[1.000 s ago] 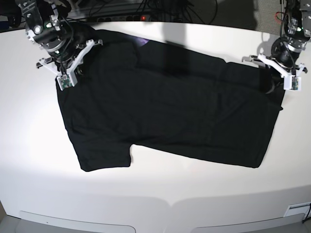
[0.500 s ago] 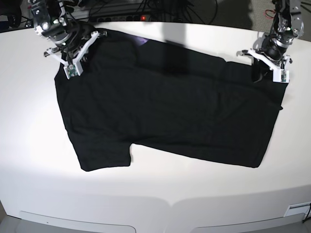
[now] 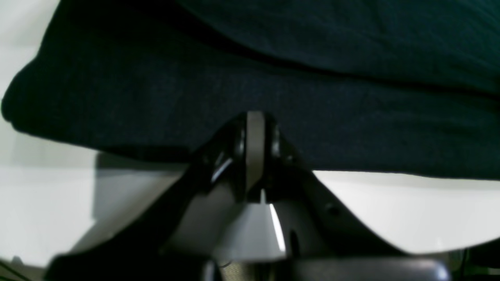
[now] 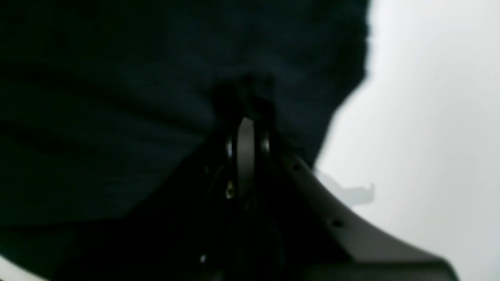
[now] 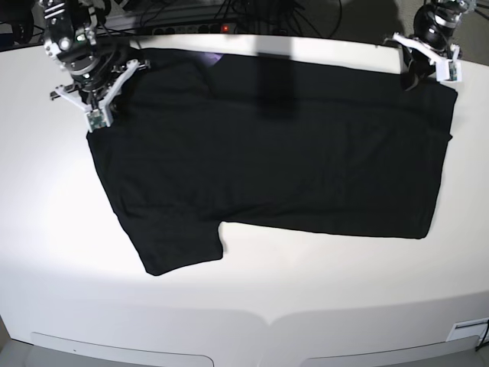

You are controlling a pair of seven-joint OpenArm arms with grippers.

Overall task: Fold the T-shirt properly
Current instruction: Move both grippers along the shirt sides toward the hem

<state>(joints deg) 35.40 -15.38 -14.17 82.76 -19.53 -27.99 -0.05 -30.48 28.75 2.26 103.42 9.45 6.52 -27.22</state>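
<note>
The black T-shirt (image 5: 267, 153) is held up by its back edge over the white table (image 5: 306, 290), one sleeve pointing to the front left, and a purple patch shows at its collar (image 5: 216, 57). At the shirt's back right corner my left gripper (image 5: 414, 75) is shut on the cloth. In the left wrist view the left gripper (image 3: 256, 117) has its tips together at the T-shirt (image 3: 273, 78) edge. My right gripper (image 5: 113, 98) is shut on the back left corner. The right wrist view shows the right gripper (image 4: 246, 105) pinched into puckered T-shirt (image 4: 117, 97) cloth.
Cables and a power strip (image 5: 191, 27) run along the table's back edge. A small white fitting (image 5: 467, 330) sits at the front right corner. The table's rounded front edge lies below the shirt.
The left gripper has moved toward the back of the table, pulling the shirt's far edge with it. The cloth is now flatter and more stretched, and the front sleeve has shifted slightly right.
</note>
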